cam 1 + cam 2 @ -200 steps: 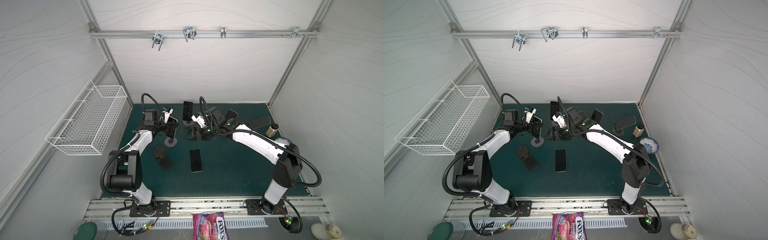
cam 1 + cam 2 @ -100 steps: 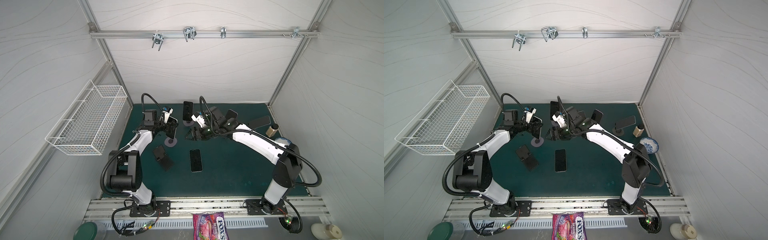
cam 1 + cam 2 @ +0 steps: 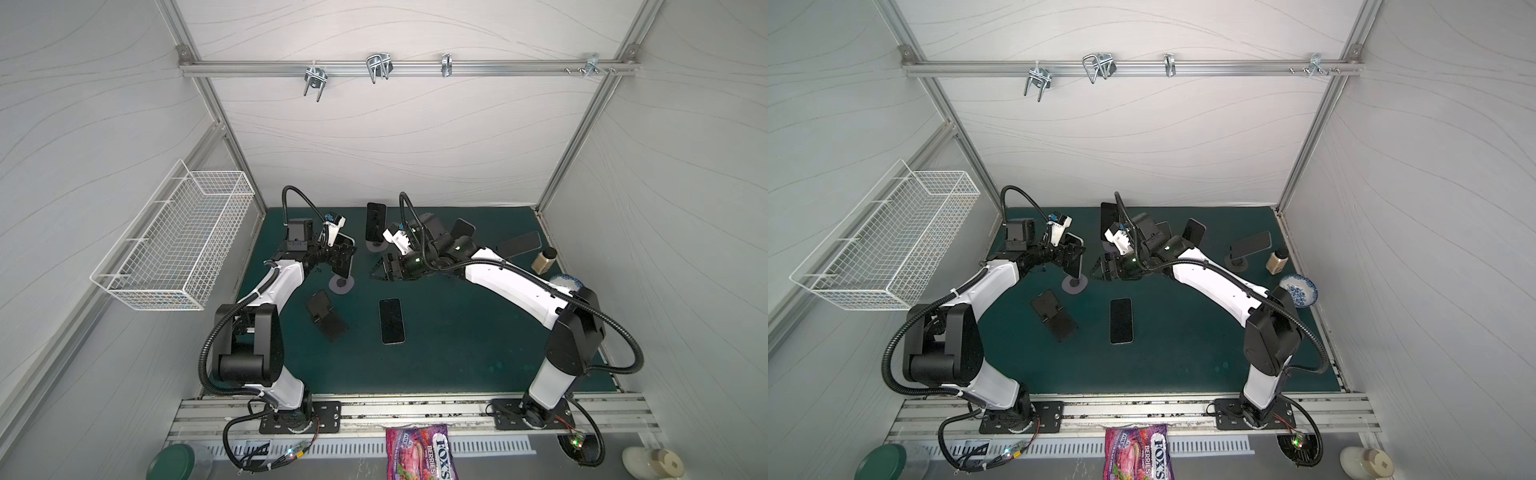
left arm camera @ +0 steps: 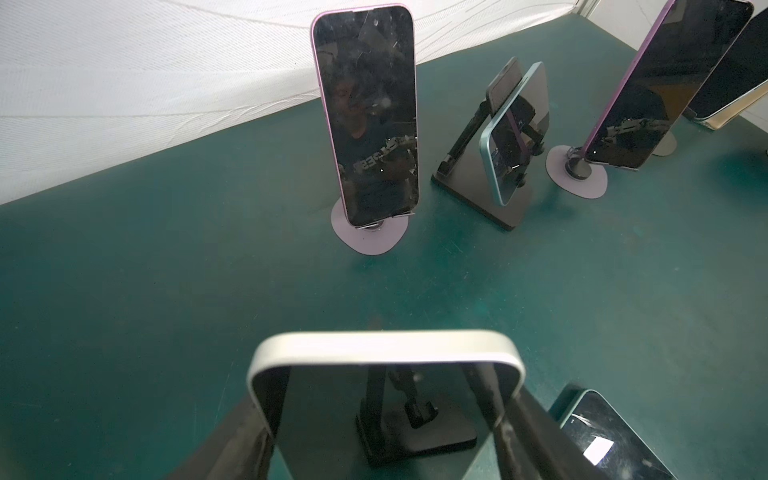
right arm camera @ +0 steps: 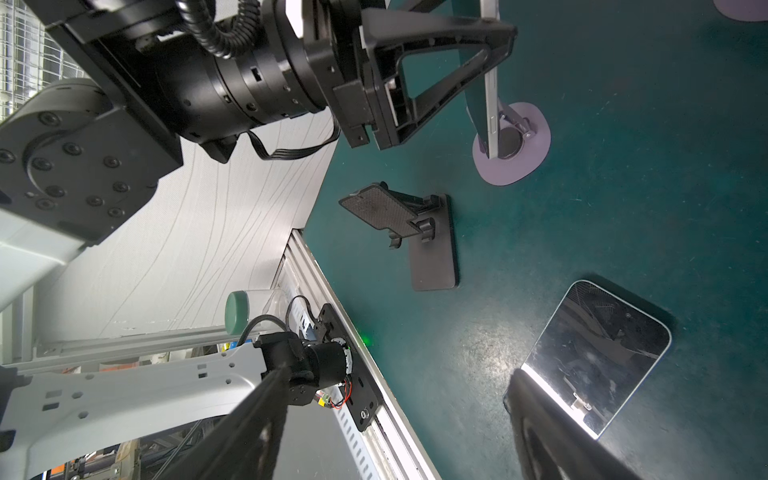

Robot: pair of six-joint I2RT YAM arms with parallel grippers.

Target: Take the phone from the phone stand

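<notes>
Top views, both alike, are fronted by a FOX'S candy bag laid beyond the front edge of the bench, with a green-lidded jar set off its front left corner. Nearest the front edge, a flat phone is laid screen up about the middle of the green mat. An empty black stand is set to its left, apart from it.

Farther in, the phone is stood upright on the phone stand, whose lilac round base is rested on the bench left of the middle. The phone is grasped by its two long edges between the fingers of the left end effector. In the left wrist view its silver rim is seen spanning the gap between them. In the right wrist view its lower end is seen down at the stand.

Level with it, to the right and apart from it, the right end effector is held over the mat, released, with nothing between its spread jaws.

Toward the back edge, a pink-rimmed phone is propped on a second lilac stand. A teal phone is propped on a black plate stand, and a purple phone on a third lilac stand. A wire basket is hung on the left wall.
</notes>
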